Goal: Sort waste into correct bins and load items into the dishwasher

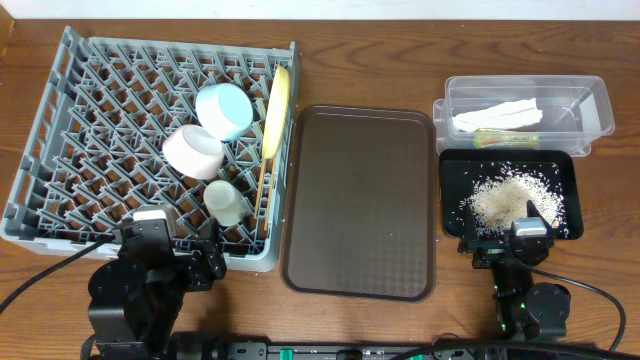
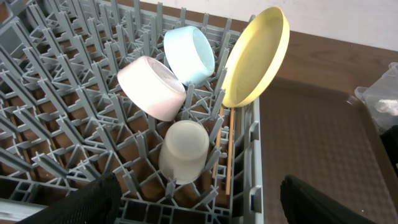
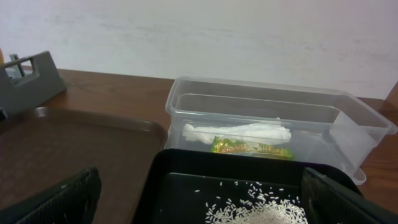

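wooden table [image 1: 400, 50] carries 4 things: grey dish rack [image 1: 110, 110], brown tray [image 1: 360, 200], clear tub [image 1: 575, 112], black tray [image 1: 455, 180].

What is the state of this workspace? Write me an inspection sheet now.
Surface: wooden table; brown tray in the middle, bare.
Job's things: yellow plate, light blue bowl, white-pink bowl, white cup and chopsticks in the grey dish rack; napkin and snack wrapper in the clear tub; rice scraps in the black tray.
Clutter: nothing seen.
Grippers: left gripper open over the rack's near edge, right gripper open over the black tray's near edge; both empty.
Cables: black cables beside both arm bases.
Surroundings: pale wall behind the table.
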